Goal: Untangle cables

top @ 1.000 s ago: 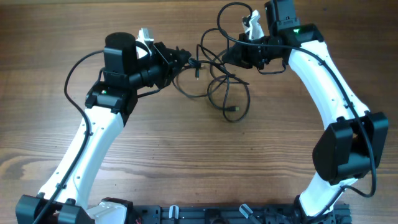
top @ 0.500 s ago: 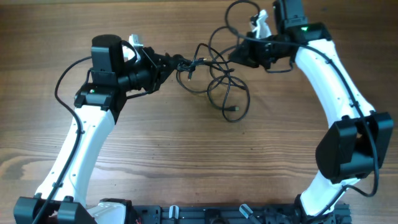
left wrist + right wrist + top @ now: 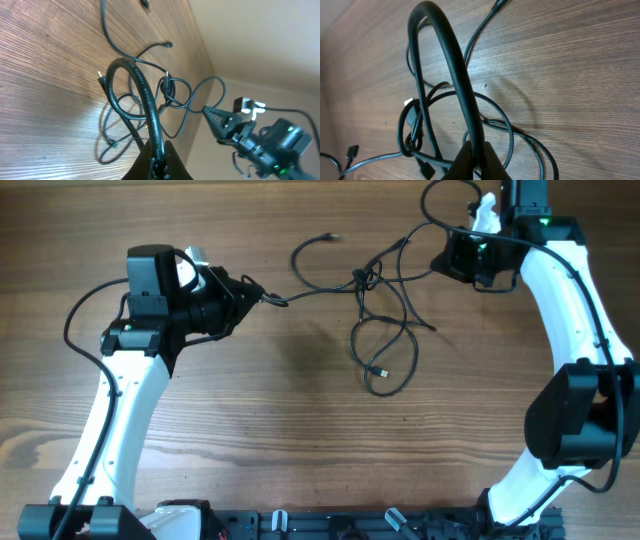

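Nearest you, slack loops of the cables (image 3: 385,345) lie on the table (image 3: 300,440); beyond them the knot (image 3: 362,278) sits between both arms. Keep pulling apart gently and level so the knot loosens rather than cinches. The left gripper (image 3: 258,293) and right gripper (image 3: 442,258) reach inward, jaws closed, each pinching a cord.

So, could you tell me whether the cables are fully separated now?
No, in the overhead view the cables cross in a knot near the middle.
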Action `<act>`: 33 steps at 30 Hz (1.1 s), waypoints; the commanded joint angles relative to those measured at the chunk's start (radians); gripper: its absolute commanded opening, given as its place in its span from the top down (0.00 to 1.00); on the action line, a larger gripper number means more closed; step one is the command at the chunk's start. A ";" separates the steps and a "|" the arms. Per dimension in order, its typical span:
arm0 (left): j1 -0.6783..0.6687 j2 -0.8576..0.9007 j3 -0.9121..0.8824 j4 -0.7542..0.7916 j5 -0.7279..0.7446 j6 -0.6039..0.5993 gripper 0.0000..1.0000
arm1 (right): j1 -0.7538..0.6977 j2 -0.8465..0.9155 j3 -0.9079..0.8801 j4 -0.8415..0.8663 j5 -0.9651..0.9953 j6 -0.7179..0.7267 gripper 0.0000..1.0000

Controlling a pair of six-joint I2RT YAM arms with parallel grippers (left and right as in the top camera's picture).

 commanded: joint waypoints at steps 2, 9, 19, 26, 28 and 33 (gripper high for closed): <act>0.003 -0.027 0.021 -0.010 -0.084 0.155 0.96 | 0.002 0.014 -0.005 -0.016 0.047 -0.060 0.96; 0.003 -0.026 0.021 -0.140 -0.603 0.128 0.96 | 0.002 0.014 -0.005 -0.074 0.398 0.103 0.96; -0.003 -0.026 0.021 -0.293 -0.841 0.031 0.96 | 0.008 0.014 -0.005 -0.046 0.212 -0.087 0.96; -0.078 -0.025 0.021 -0.191 -0.497 0.194 0.96 | 0.071 0.014 -0.005 -0.036 -0.146 -0.317 0.96; -0.109 -0.025 0.021 -0.169 -0.463 0.203 0.96 | 0.095 0.014 -0.005 -0.036 -0.157 -0.338 0.96; -0.183 -0.025 0.021 -0.138 -0.450 0.203 0.96 | 0.141 0.012 -0.002 -0.029 -0.125 -0.353 0.96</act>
